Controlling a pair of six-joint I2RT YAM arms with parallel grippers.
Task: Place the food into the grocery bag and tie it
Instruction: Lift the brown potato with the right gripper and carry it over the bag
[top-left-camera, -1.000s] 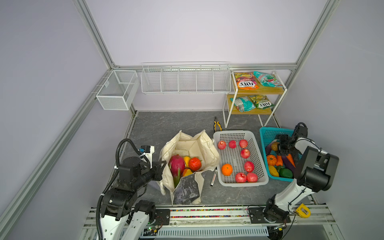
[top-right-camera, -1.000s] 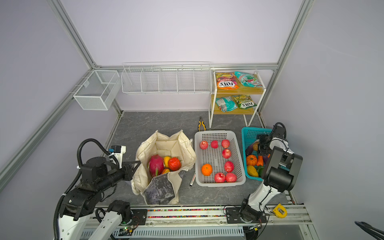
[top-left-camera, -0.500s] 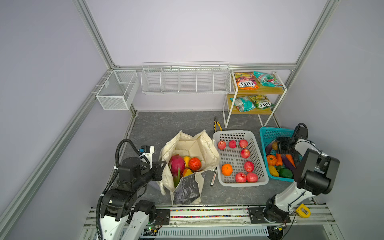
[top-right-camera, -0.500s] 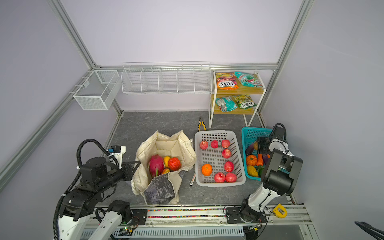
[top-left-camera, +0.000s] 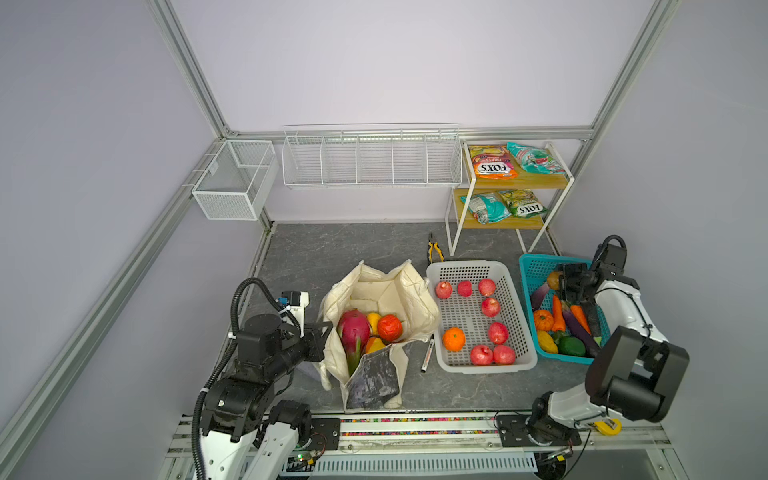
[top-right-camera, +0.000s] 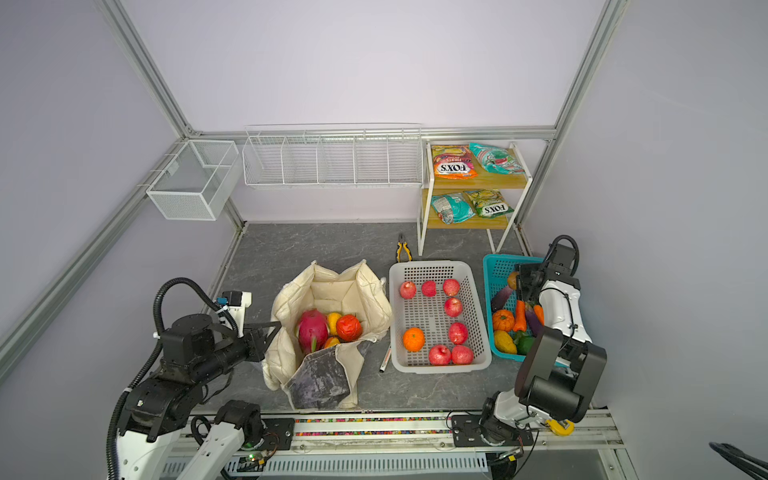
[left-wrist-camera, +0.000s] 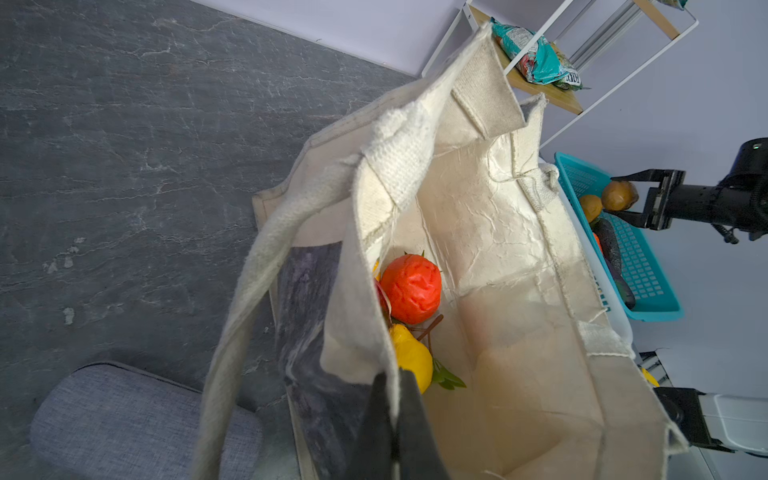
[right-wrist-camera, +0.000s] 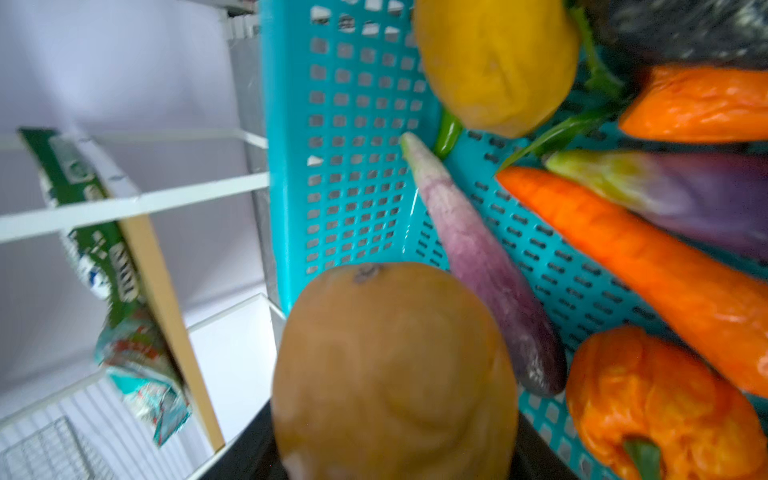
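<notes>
Two grippers are at work, we see: the left gripper (left-wrist-camera: 390, 388) is clenched on the rim of the bag (top-left-camera: 386, 291), which stands open with a dragon fruit (top-left-camera: 353, 330) inside. The right gripper (left-wrist-camera: 618, 196) grasps a brown fruit (right-wrist-camera: 390, 365) over the teal basket (top-left-camera: 536, 266).

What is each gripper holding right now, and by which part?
Left gripper pinches the cream canvas tote bag by its rim cloth. Right gripper clasps a round tan-brown toy fruit across its sides, over the teal plastic basket.
</notes>
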